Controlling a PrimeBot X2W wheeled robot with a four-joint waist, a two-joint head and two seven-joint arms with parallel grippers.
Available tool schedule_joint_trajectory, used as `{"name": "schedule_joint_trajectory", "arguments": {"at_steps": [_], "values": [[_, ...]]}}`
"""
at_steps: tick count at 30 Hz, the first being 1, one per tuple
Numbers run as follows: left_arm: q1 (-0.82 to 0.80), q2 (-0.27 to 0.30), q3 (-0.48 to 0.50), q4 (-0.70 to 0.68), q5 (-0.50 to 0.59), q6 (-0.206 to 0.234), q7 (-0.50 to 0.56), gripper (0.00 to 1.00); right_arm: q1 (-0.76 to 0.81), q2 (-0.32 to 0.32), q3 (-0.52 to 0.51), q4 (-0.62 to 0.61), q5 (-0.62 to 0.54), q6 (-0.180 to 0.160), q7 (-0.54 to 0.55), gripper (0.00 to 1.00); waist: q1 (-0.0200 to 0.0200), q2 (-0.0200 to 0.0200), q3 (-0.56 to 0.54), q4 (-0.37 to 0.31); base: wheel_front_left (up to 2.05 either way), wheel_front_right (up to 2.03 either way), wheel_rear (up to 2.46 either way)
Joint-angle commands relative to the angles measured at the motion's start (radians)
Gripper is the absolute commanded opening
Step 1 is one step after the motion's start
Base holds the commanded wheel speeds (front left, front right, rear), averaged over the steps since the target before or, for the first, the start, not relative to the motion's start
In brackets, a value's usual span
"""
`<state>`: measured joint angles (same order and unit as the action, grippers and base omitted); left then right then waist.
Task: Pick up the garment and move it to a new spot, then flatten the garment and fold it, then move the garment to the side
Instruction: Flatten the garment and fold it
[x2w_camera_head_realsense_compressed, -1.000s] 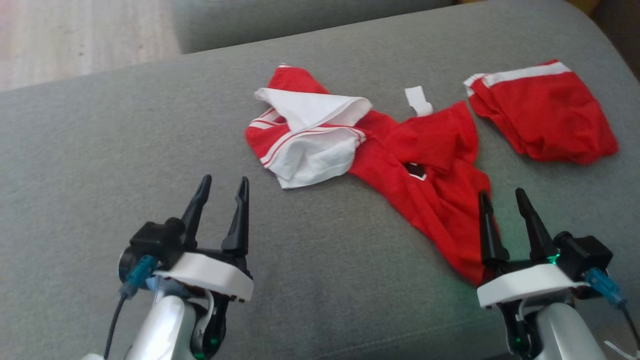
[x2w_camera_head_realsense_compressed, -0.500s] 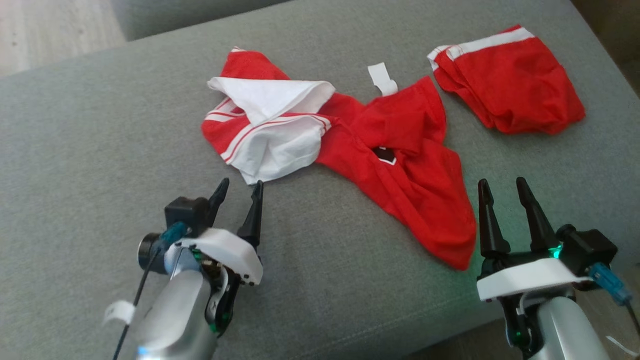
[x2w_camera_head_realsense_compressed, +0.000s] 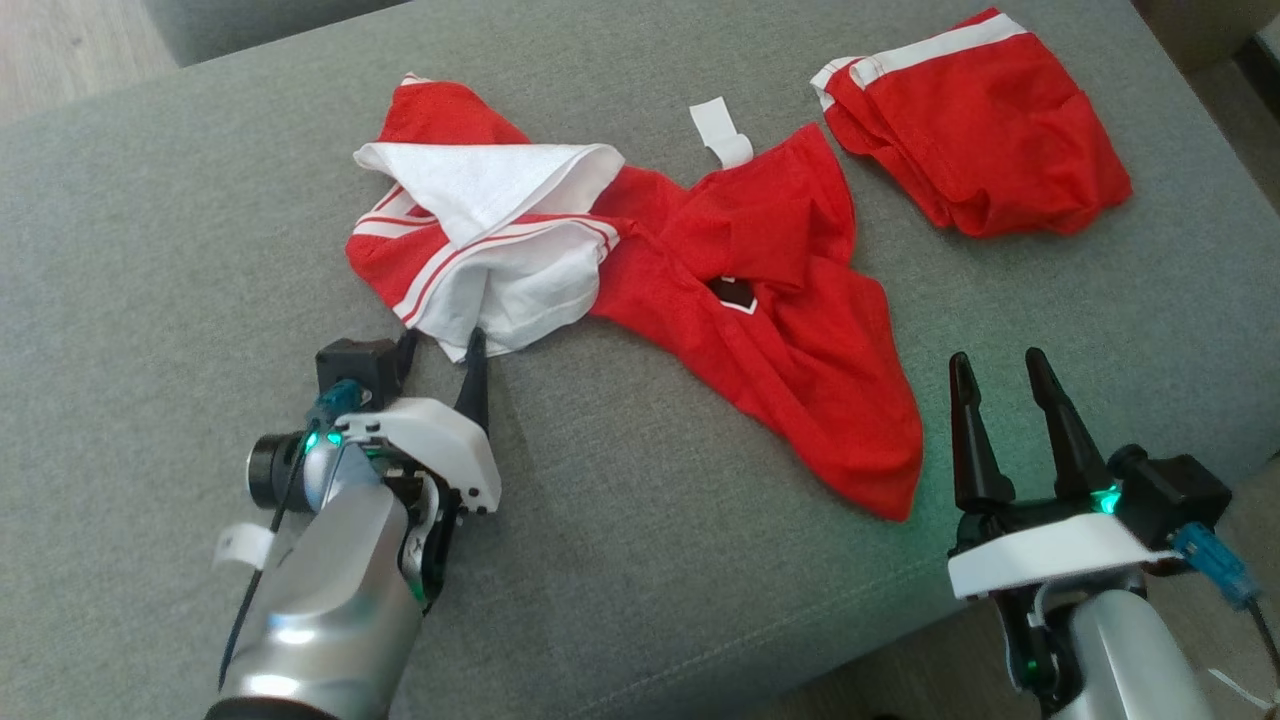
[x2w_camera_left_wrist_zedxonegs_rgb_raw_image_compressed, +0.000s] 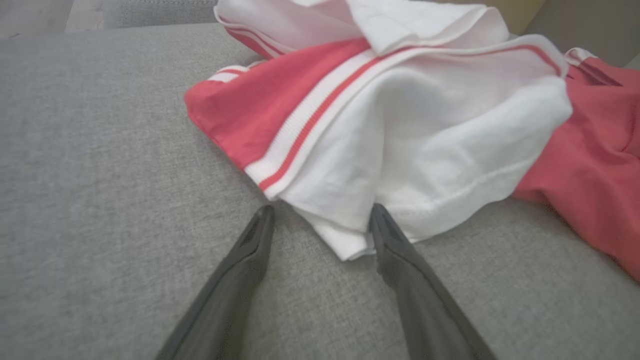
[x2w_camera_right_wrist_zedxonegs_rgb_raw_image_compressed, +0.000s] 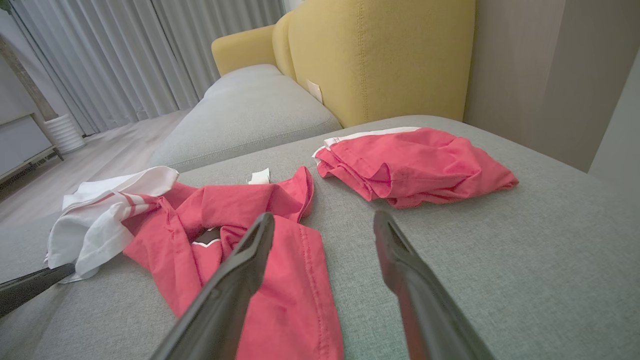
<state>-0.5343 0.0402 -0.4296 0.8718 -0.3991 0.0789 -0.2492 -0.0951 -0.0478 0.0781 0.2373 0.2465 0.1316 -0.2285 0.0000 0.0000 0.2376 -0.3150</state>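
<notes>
A crumpled red-and-white garment (x2w_camera_head_realsense_compressed: 770, 330) lies in the middle of the grey sofa cushion (x2w_camera_head_realsense_compressed: 150, 250), its white sleeve part toward the left. My left gripper (x2w_camera_head_realsense_compressed: 442, 345) stands open low at the near corner of that white part. In the left wrist view the white hem (x2w_camera_left_wrist_zedxonegs_rgb_raw_image_compressed: 350, 240) pokes in between the fingers of my left gripper (x2w_camera_left_wrist_zedxonegs_rgb_raw_image_compressed: 321, 210), and the jaws stand wide apart. My right gripper (x2w_camera_head_realsense_compressed: 997, 357) hovers open just right of the garment's red tail. In the right wrist view the right gripper (x2w_camera_right_wrist_zedxonegs_rgb_raw_image_compressed: 322, 216) points over the garment (x2w_camera_right_wrist_zedxonegs_rgb_raw_image_compressed: 225, 205).
A second, folded red garment (x2w_camera_head_realsense_compressed: 980, 140) rests at the cushion's far right corner. A white tag (x2w_camera_head_realsense_compressed: 720, 130) sticks out behind the crumpled one. The cushion's front edge (x2w_camera_head_realsense_compressed: 750, 650) runs near my right arm. A yellow sofa back (x2w_camera_right_wrist_zedxonegs_rgb_raw_image_compressed: 380, 55) and another grey cushion (x2w_camera_right_wrist_zedxonegs_rgb_raw_image_compressed: 250, 115) lie beyond.
The head camera has shifted, sliding the scene up and left. My left gripper has moved forward to the white hem. The right gripper holds its pose.
</notes>
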Motion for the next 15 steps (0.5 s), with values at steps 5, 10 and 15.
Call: {"name": "schedule_joint_trajectory", "arguments": {"at_steps": [5, 10, 15], "values": [[-0.044, 0.01, -0.005, 0.055, -0.014, -0.006, -0.004, 1.0, -0.035, -0.002, 0.013, -0.033, 0.005, -0.001, -0.005, 1.0, 0.0, 0.0, 0.005, -0.005, 0.0, 0.0, 0.0], [-0.044, 0.01, -0.053, 0.085, -0.042, -0.026, 0.0, 1.0, -0.039, -0.002, 0.003, -0.023, 0.003, -0.001, -0.004, 1.0, 0.0, 0.0, -0.008, 0.003, 0.0, 0.0, 0.0], [-0.028, 0.01, -0.113, 0.08, -0.081, -0.033, -0.001, 1.0, -0.04, -0.002, 0.0, -0.011, 0.004, -0.001, -0.002, 1.0, 0.0, 0.0, -0.032, 0.016, 0.0, 0.0, 0.0]]}}
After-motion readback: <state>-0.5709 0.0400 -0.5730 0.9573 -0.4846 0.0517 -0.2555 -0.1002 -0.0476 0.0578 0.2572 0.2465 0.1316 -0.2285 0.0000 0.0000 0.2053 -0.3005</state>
